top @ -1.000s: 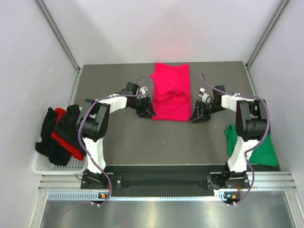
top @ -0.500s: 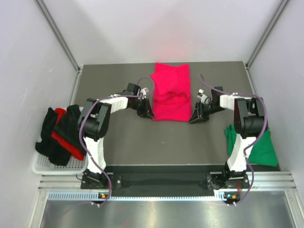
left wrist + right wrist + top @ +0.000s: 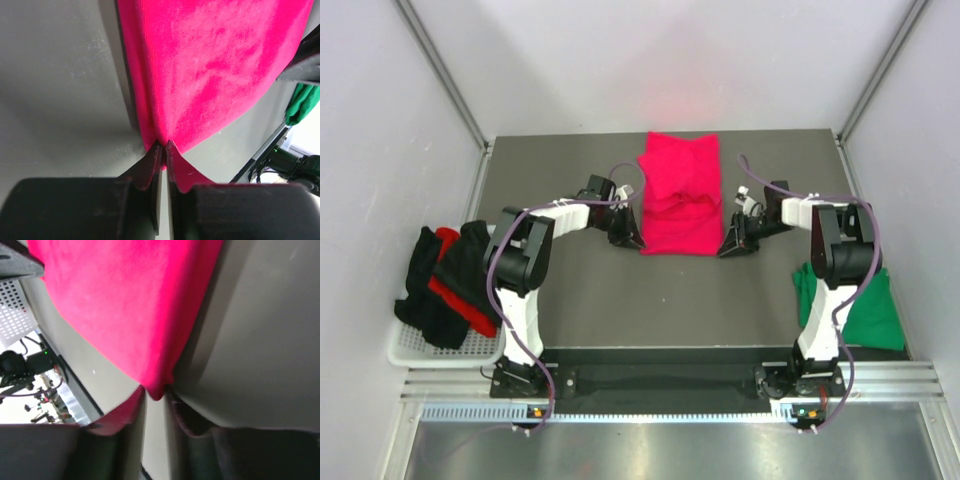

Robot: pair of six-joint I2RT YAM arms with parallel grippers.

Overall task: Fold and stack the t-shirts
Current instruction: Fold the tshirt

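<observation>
A crimson-pink t-shirt (image 3: 680,195) lies partly folded at the middle back of the table. My left gripper (image 3: 633,238) sits low at its near left corner. In the left wrist view that gripper (image 3: 163,146) is shut, with the corner of the pink t-shirt (image 3: 210,70) pinched between the tips. My right gripper (image 3: 728,246) is at the near right corner. In the right wrist view it (image 3: 156,392) is closed on the corner of the pink cloth (image 3: 130,305), which fills the narrow gap between the tips. A dark green t-shirt (image 3: 868,308) lies folded at the table's near right corner, partly beneath the right arm.
Black and red t-shirts (image 3: 445,280) are heaped in a white basket (image 3: 408,350) off the table's left edge. White walls and metal rails close in the table (image 3: 620,300) on three sides. A bit of the green t-shirt (image 3: 300,102) shows at the right of the left wrist view.
Both grippers have closed on the near corners of the pink t-shirt. The arms have hardly shifted and the shirt lies as before.
</observation>
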